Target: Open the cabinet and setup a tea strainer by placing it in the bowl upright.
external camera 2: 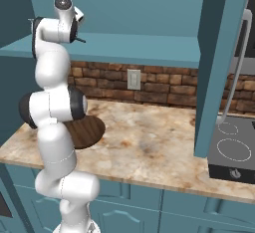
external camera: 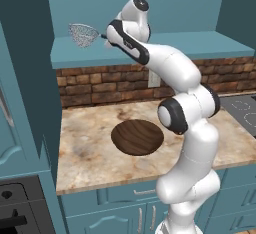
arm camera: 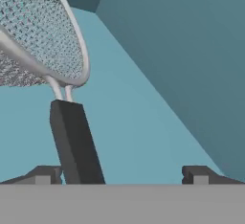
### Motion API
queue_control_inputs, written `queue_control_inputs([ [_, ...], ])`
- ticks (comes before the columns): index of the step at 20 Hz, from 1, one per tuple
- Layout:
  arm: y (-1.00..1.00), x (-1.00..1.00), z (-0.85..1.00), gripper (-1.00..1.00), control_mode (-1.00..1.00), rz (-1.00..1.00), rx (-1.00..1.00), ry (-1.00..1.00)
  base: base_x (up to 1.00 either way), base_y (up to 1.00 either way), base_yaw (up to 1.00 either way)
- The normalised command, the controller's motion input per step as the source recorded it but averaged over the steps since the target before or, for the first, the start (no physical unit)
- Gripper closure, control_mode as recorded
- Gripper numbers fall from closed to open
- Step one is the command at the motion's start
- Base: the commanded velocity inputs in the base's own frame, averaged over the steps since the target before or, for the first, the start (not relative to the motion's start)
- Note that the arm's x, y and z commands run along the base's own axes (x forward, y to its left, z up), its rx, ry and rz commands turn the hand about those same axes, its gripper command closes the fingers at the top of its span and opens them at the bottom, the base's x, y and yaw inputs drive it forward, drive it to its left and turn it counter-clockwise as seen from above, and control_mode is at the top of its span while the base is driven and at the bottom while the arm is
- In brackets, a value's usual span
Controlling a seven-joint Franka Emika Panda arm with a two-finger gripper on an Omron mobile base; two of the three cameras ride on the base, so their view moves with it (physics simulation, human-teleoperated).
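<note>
Tea strainer (external camera: pixel 83 34) is seen on the opened cabinet's shelf (external camera: pixel 200 45), near its left end. Gripper (arm camera: pixel 122 174) fingers are spread (nothing pinched); the dark handle (arm camera: pixel 75 141) should be centred before closing.

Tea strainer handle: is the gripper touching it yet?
Cannot tell. In the hand view the open gripper straddles the tea strainer handle, which sits hard by the left fingertip; no clear gap or contact.

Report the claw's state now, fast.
Claw: open, holding nothing; the dark handle of the small silver wire-mesh tea strainer lies between its fingertips, beside the left one.
</note>
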Motion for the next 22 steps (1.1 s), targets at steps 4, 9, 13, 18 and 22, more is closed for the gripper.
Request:
queue_control_inputs([
  [4, 0.00, 0.33, -0.15, -1.00, -1.00, 0.05, 0.00, 0.00, 0.00, 0.00, 0.00],
  [9, 0.07, 0.09, -0.07, 1.00, -1.00, 0.05, 0.00, 0.00, 0.00, 0.00, 0.00],
  [13, 0.17, 0.00, -0.12, 1.00, -1.00, 0.02, 0.00, 0.01, 0.00, 0.00, 0.00],
  [18, 0.11, -0.02, -0.17, 1.00, -1.00, 0.00, 0.02, 0.06, 0.00, 0.00, 0.00],
  [22, 0.07, -0.09, -0.09, 1.00, -1.00, 0.00, 0.01, 0.03, 0.00, 0.00, 0.00],
])
